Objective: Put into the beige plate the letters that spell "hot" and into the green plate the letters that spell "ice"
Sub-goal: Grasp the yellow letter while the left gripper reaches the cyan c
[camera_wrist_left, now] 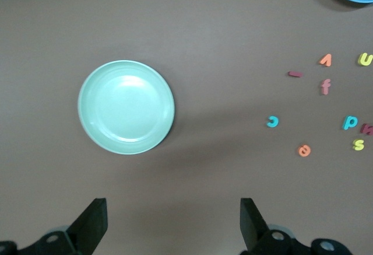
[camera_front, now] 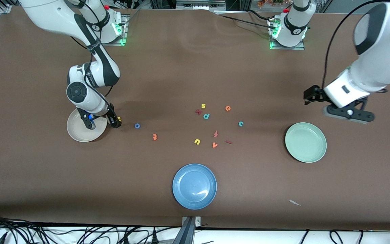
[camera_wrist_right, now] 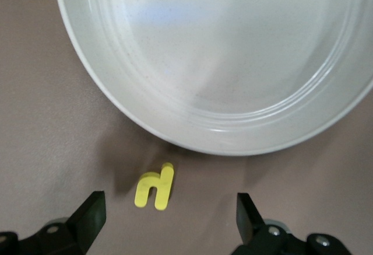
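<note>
My right gripper (camera_front: 115,120) (camera_wrist_right: 169,223) hangs open, low over the table at the rim of the beige plate (camera_front: 80,130) (camera_wrist_right: 233,62). The yellow h (camera_front: 119,119) (camera_wrist_right: 155,187) lies flat just outside that rim, a little ahead of the open fingers. The blue o (camera_front: 137,126) and orange t (camera_front: 154,137) lie nearby on the table. My left gripper (camera_front: 312,95) (camera_wrist_left: 173,223) is open, high over bare table beside the green plate (camera_front: 305,142) (camera_wrist_left: 126,107). The orange e (camera_front: 228,108) (camera_wrist_left: 303,150), teal c (camera_front: 241,124) (camera_wrist_left: 272,121) and dark red i (camera_front: 229,142) (camera_wrist_left: 295,74) lie mid-table.
A blue plate (camera_front: 194,186) sits near the front edge. Among the letters lie a yellow s (camera_front: 203,105), teal p (camera_front: 206,116), pinkish f (camera_front: 216,134), yellow u (camera_front: 197,141) and orange v (camera_front: 215,145). A small white scrap (camera_front: 295,202) lies toward the left arm's end.
</note>
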`<state>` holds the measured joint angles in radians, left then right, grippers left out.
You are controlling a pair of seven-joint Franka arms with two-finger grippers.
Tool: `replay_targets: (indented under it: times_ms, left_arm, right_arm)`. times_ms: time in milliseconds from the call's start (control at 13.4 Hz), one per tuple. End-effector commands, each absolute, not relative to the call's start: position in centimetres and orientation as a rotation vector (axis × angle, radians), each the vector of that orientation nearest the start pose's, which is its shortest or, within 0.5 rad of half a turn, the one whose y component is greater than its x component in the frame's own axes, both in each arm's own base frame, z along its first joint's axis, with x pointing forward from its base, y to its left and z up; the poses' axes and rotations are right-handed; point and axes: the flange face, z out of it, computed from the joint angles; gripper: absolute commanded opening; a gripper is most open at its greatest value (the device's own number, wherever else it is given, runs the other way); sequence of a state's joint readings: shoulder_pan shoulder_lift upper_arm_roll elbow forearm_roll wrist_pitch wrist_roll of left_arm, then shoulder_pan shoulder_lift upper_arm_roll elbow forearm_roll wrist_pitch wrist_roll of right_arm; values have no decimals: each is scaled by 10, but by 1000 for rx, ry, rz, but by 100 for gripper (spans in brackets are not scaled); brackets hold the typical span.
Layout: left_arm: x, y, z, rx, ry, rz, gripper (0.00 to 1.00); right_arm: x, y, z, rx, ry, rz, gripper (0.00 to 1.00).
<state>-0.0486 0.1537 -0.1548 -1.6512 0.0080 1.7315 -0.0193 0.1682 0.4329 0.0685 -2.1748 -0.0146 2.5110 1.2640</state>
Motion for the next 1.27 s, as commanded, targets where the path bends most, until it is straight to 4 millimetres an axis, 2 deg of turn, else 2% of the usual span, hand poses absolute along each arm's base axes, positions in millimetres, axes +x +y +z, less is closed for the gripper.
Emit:
replay_targets:
  times_ms: [0, 224, 374, 673, 747, 822, 897, 1196]
  left_arm:
    - [586, -156, 478, -3166, 242, 136, 100]
    - [569, -198, 430, -3189, 196, 71, 100]
    - [559, -215, 402, -3206, 181, 18, 100]
    - [543, -251, 326, -3217, 166, -38, 100]
    - [541, -261, 308, -3222, 140, -40, 100]
    - [540, -267, 291, -3219, 135, -38, 100]
    - [539, -274, 276, -3211, 146, -46, 100]
    - [538, -286, 218, -3175, 205, -29, 100]
  right_arm:
    - [547, 129, 181, -2758, 1574, 110, 99]
    - [550, 129, 175, -2757, 1571, 107, 99]
    - [552, 129, 169, -2750, 1558, 86, 99]
    - [550, 132, 160, -2747, 1554, 82, 97]
    - [550, 133, 160, -2755, 1543, 84, 87]
    - [549, 133, 160, -2768, 1525, 89, 60]
    - [548, 135, 160, -2780, 1507, 92, 45]
    - [546, 135, 157, -2804, 1486, 115, 43]
